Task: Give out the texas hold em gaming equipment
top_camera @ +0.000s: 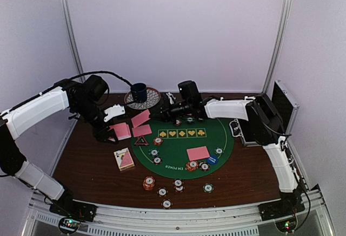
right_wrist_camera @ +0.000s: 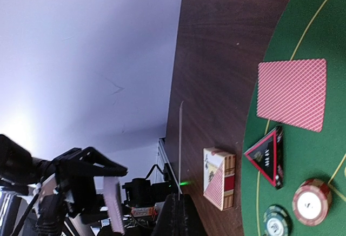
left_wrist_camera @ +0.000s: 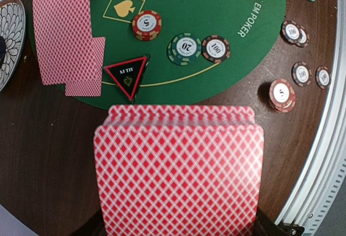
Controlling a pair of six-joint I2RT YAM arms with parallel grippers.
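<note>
Clearly, the left gripper is clamped on a stack of pink-backed cards (slightly fanned), which hides its fingertips. The red-rimmed triangle lies just beyond them, with chips farther out on the green mat. The right gripper has its fingers pressed together. A thin pale sliver rises from between them; I cannot tell what it is.

Mug: dark blue, on a patterned plate, far, left of centre.
Case: open, far right on the table.
</note>
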